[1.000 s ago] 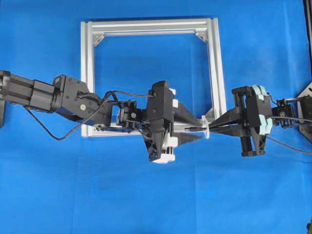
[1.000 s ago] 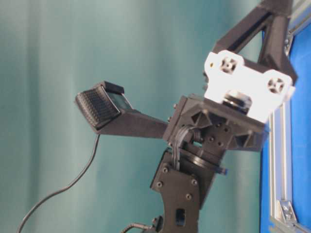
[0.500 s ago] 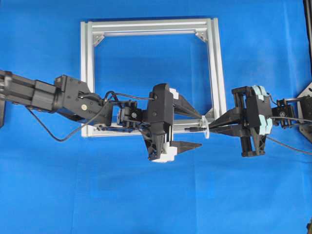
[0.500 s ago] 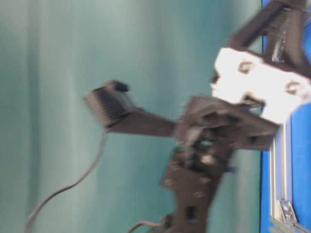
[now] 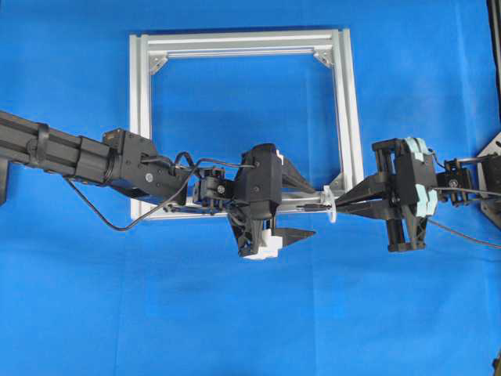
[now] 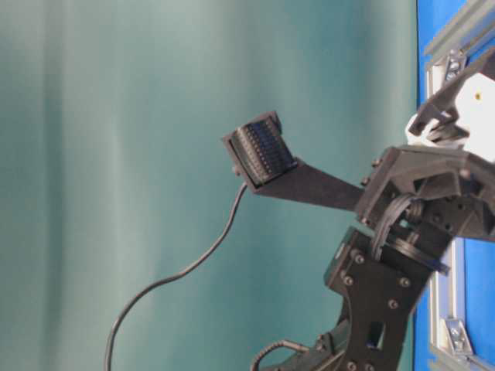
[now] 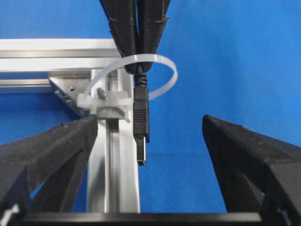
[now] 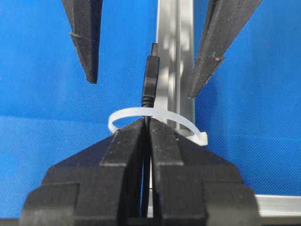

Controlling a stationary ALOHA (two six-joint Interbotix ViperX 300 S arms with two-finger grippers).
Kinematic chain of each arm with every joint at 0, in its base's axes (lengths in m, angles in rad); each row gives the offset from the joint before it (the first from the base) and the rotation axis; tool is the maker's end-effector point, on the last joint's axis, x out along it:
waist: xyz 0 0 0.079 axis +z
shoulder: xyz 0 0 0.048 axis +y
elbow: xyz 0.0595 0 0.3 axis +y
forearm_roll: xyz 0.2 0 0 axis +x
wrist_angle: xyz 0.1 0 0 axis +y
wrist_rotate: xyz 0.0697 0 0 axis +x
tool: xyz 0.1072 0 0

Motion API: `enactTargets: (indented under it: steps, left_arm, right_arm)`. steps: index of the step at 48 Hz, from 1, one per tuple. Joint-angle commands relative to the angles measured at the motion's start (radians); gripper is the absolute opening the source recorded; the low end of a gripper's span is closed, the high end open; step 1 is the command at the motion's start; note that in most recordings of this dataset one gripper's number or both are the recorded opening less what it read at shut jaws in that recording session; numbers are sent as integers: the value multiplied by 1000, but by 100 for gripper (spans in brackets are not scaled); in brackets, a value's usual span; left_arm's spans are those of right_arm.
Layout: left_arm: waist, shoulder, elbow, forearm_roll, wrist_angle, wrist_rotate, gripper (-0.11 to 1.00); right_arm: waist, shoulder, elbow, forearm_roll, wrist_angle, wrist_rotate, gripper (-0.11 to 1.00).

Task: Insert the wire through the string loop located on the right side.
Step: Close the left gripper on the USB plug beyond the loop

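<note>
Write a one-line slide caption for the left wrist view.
Right gripper holds the wire with its plug poking through the string loop, between the left gripper's open fingers.

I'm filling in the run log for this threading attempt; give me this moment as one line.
stage: plug through string loop | right gripper: shut on wire | left gripper: open, flanking plug | handover: not yet done

You had a blue table surface [image 5: 407,313] under everything. A square silver aluminium frame [image 5: 235,43] lay flat on it, toward the far side, with angled brackets [image 5: 159,61] in its corners and blue showing through its open middle.
</note>
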Motion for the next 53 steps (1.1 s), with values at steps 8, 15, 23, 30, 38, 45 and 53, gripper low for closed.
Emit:
enactTargets:
  steps: [8, 15, 23, 30, 38, 45, 53]
  left_arm:
    - [3, -20, -12, 3, -9, 2, 88]
    - [5, -20, -12, 3, -9, 2, 88]
    - [5, -20, -12, 3, -9, 2, 88]
    - [3, -20, -12, 3, -9, 3, 87]
    - [5, -20, -14, 3, -9, 5, 84]
    - [6, -18, -21, 3, -9, 3, 58]
    - [15, -18, -21, 3, -9, 6, 9]
  right_arm:
    - [-2, -6, -17, -2, -9, -2, -4]
    - [-2, -5, -17, -2, -8, -2, -4]
    - [-3, -6, -17, -2, -9, -2, -4]
    - [-2, -6, -17, -2, -9, -2, -4]
    - [-2, -6, -17, -2, -9, -2, -4]
    - [-2, -6, -17, -2, -8, -2, -4]
    - [-2, -6, -17, -2, -8, -2, -4]
